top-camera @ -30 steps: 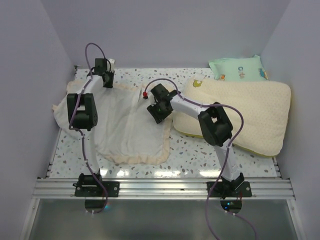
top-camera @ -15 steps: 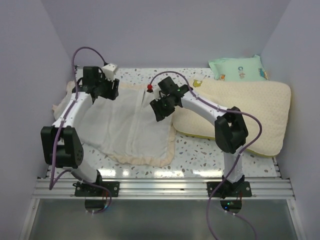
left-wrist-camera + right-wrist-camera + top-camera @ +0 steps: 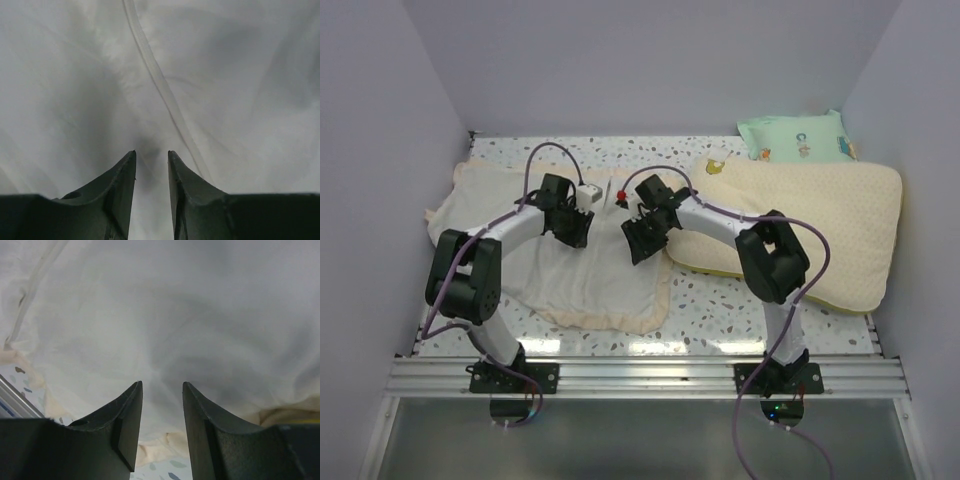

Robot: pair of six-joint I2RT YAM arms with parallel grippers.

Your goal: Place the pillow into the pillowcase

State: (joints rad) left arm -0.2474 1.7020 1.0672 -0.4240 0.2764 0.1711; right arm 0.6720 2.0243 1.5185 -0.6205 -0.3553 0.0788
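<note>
surface point(image 3: 720, 320): speckled white top, w/ a metal rail point(image 3: 650, 375) along the near edge.
pillowcase point(image 3: 580, 280): limp, lying flat on the left half of the surface. pale face up, cream ruffle round the edges. left end is bunched up, and the near right corner reaches toward the rail. in the left wrist view a sewn strip runs diagonally across the cloth.
left hand point(image 3: 576, 232): over the far-middle part of the pillowcase, pointing down at the cloth. fingers point(image 3: 117, 190) a narrow gap apart, tips right at the cloth, creases running in toward them. no fold seen betw the fingers.
right hand point(image 3: 640, 245): just right of the left hand, near but apart, at the pillowcase's right edge. fingers point(image 3: 125, 430) also a narrow gap apart, tips at the white cloth, nothing seen held. ruffle and a bit of speckled surface show below them.
pillow point(image 3: 820, 225): flat on the right half of the surface, outside the pillowcase. cream-yellow, quilted, brighter yellow along the near edge. left end is just beside the pillowcase w/ the right arm point(image 3: 715, 215) crossing over it. can't tell if the two touch.
green pillow point(image 3: 795, 135): mint w/ cartoon print, far right corner, behind the pillow and touching its far edge.
</note>
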